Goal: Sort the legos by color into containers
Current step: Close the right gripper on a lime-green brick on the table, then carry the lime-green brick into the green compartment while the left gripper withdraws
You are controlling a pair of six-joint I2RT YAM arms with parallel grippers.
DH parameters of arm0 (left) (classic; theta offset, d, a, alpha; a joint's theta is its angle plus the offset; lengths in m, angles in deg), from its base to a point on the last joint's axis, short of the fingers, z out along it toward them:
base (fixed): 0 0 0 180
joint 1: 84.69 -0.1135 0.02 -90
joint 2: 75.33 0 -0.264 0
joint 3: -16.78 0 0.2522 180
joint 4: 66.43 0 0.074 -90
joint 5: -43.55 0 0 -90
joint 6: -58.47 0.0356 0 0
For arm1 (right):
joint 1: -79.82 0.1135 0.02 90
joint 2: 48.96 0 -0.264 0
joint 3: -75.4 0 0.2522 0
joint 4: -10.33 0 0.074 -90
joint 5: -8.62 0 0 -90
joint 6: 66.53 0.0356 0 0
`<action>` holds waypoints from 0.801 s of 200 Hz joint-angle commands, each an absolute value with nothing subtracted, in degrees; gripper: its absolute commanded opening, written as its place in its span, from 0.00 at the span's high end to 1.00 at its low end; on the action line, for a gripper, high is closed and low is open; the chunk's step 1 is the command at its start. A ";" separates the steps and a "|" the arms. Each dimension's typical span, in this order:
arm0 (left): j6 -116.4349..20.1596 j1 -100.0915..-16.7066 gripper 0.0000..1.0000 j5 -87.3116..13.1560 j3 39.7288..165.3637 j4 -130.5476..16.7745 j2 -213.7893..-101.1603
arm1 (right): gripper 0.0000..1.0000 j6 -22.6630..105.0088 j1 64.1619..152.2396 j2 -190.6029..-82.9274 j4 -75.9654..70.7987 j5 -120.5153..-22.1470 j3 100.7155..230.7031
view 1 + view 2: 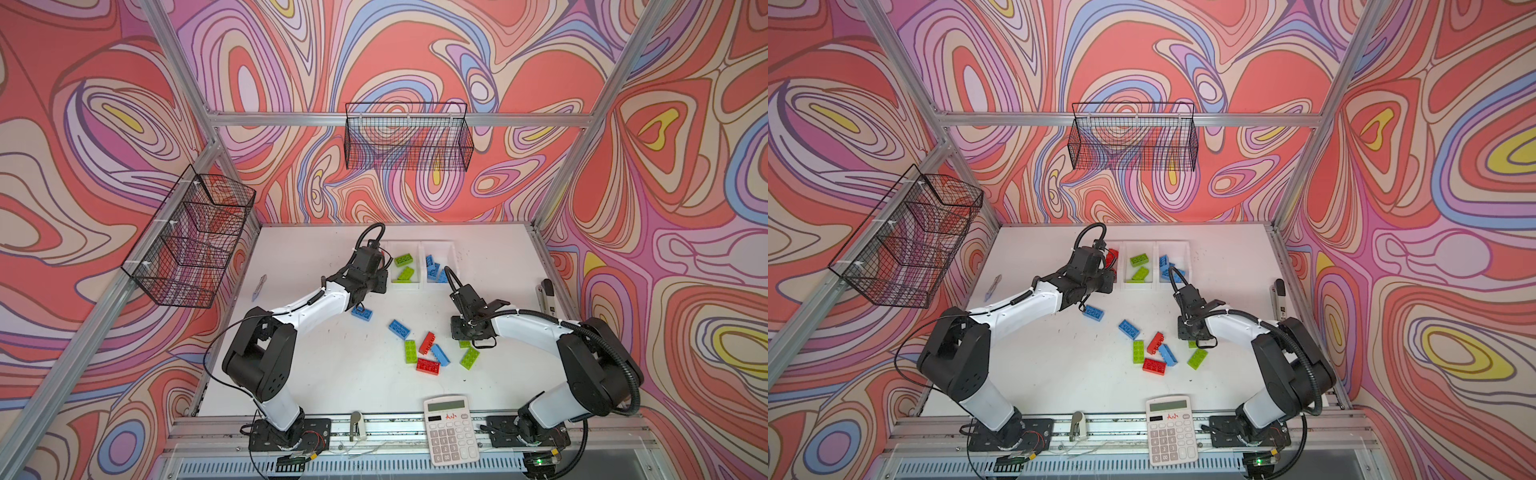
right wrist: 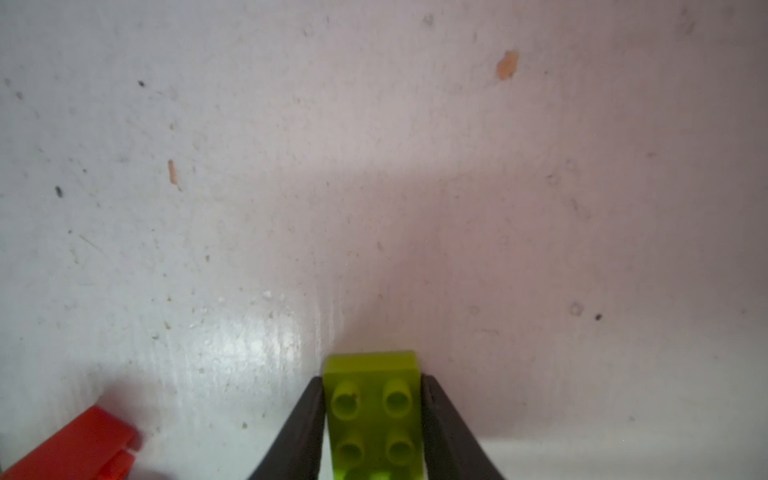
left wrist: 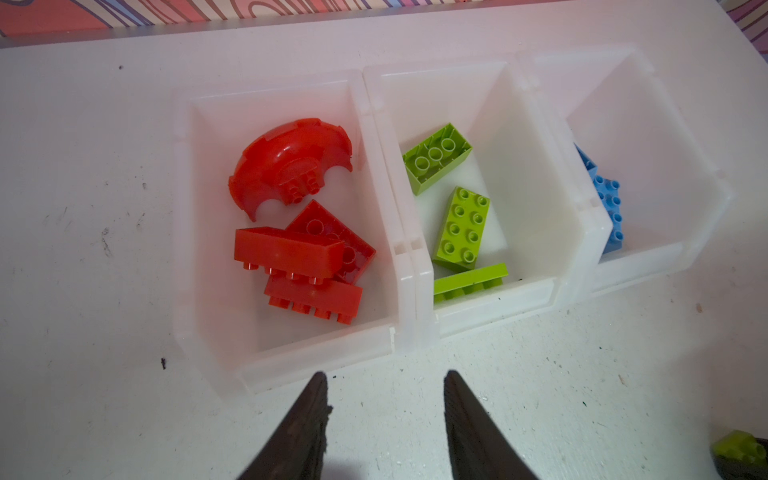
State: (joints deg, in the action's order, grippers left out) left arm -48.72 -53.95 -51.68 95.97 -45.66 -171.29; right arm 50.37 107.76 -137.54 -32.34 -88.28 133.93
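**Bins half full, right gripper clamped on a lime brick, left one empty**

Both top views give the big layout. There's the white table (image 1: 324,374), with the left arm (image 1: 307,307) stretched toward the far edge and the right arm (image 1: 532,328) bent low near the middle. The containers (image 1: 419,253) sit in a row at the far side.

From above, the left arm covers nearly all of the leftmost bin, so only a bit of its red bricks (image 1: 1111,257) shows. The left wrist view shows that bin properly: the red arch piece (image 3: 291,162) plus three bricks. It also shows three lime bricks (image 3: 461,226) in the middle bin and blue bricks (image 3: 609,208) in the third, partly behind its wall.

A calculator (image 1: 451,428) lies at the near edge. The loose legos (image 1: 428,366) cluster near the table's middle: two red, two blue and two lime. One more blue brick (image 1: 362,311) lies by the left arm.

The left gripper's fingers only show in its wrist view. Its jaws stand apart with nothing between them, over bare table just in front of the red and lime bins.

The right gripper (image 2: 372,377) is hidden under its wrist from above. Its own camera shows the fingers (image 2: 307,424) pressed against both sides of a studs-up held lime brick (image 2: 372,415). From above, just a corner of that brick peeks out. Whether it's lifted off the table, can't tell.
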 commanded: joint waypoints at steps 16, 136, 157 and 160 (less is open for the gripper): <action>-48.92 -54.37 0.52 -52.30 95.26 -46.26 -169.64 | 0.67 51.25 108.19 -137.57 -34.49 -87.48 135.92; -50.78 -54.45 0.52 -53.91 87.40 -42.81 -161.80 | 0.68 42.75 108.28 -150.94 -30.44 -82.20 168.81; -51.86 -54.43 0.52 -54.05 84.48 -41.15 -158.54 | 0.66 42.11 108.25 -157.71 -27.37 -80.19 176.60; -51.97 -54.43 0.52 -54.16 84.05 -40.89 -158.10 | 0.66 42.03 108.23 -158.70 -27.01 -80.04 177.86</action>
State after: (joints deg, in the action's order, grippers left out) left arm -50.01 -54.03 -53.00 86.64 -44.20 -161.92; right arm 44.12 107.98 -152.45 -30.59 -82.49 171.79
